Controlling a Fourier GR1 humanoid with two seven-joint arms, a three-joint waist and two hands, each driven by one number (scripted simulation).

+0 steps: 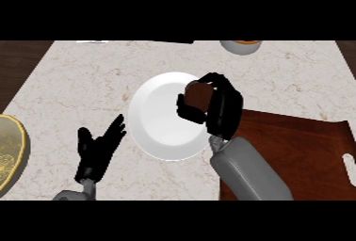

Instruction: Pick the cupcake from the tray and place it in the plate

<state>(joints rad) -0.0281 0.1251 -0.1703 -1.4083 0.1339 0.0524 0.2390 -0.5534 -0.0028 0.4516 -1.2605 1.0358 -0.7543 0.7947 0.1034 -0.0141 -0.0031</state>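
The cupcake (199, 94) sits inside the right hand (221, 109), whose fingers (226, 87) and thumb curl round it, pinching it above the right edge of the white plate (161, 117). The brown tray (299, 150) lies just right of the plate on the pale tabletop (83, 80). The left hand (97, 148) rests at the lower left, fingers straight and slightly spread, holding nothing.

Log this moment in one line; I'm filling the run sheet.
right hand: holds cupcake over plate | left hand: open, resting | tray: right
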